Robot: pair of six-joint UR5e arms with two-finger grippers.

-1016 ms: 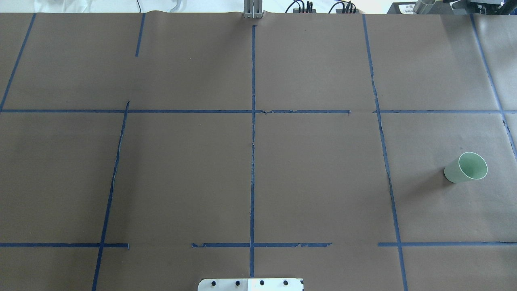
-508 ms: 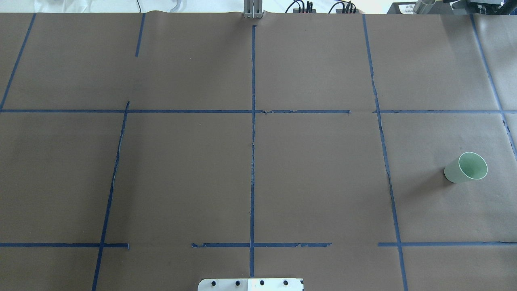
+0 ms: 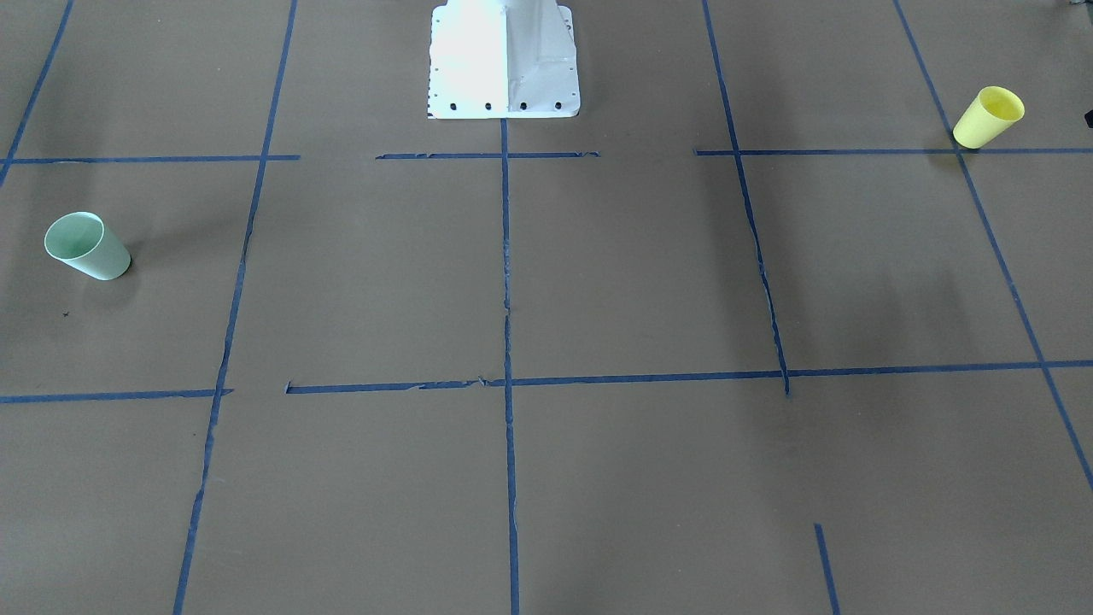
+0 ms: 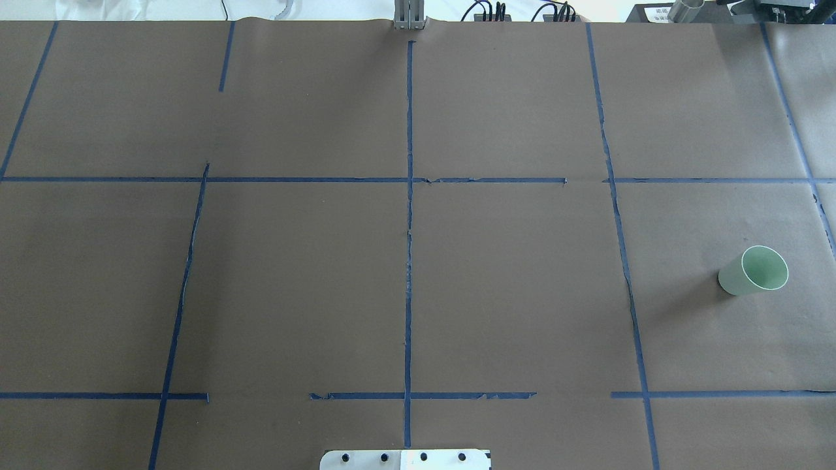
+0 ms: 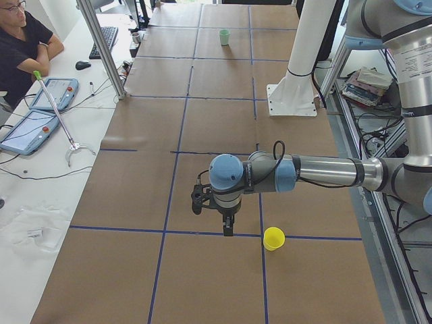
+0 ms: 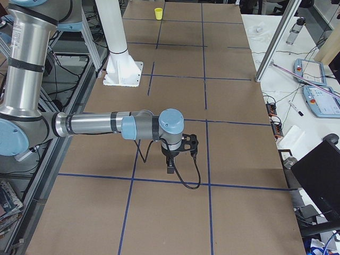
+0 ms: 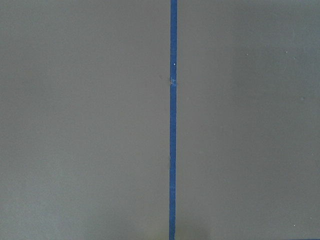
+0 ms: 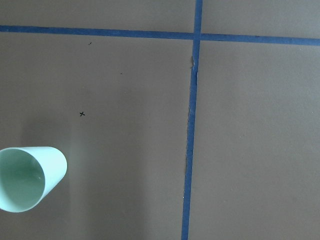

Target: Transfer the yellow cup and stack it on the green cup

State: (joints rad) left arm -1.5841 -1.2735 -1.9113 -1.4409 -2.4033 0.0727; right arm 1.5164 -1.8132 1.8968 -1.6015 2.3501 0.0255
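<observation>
- The yellow cup stands with its open side up at the left end of the bench, close to the robot's edge. Its bottom sits on a blue tape line.
- The green cup stands with its open side up at the right end. The two cups are well apart.
- I think both mouths face up so the yellow cup can slide down into the green one.
- The left end effector points down over the bench, near the yellow cup but not touching it. I cannot tell how wide it is open. The yellow cup is on the bench, not in its grip. Its own camera shows only brown paper and one tape line.
- The right end effector also points down over the bench. I cannot tell how wide it is open either. Its own camera sees the green cup at the bottom left corner.
- My guess is that each arm waits at its own end because the cups are too far apart for one arm. The left arm would pick up the yellow cup and bring it across.
- I see no words or brand marks on either cup.
- A person sits at a side table with tablets. The screens are too small to read.
</observation>
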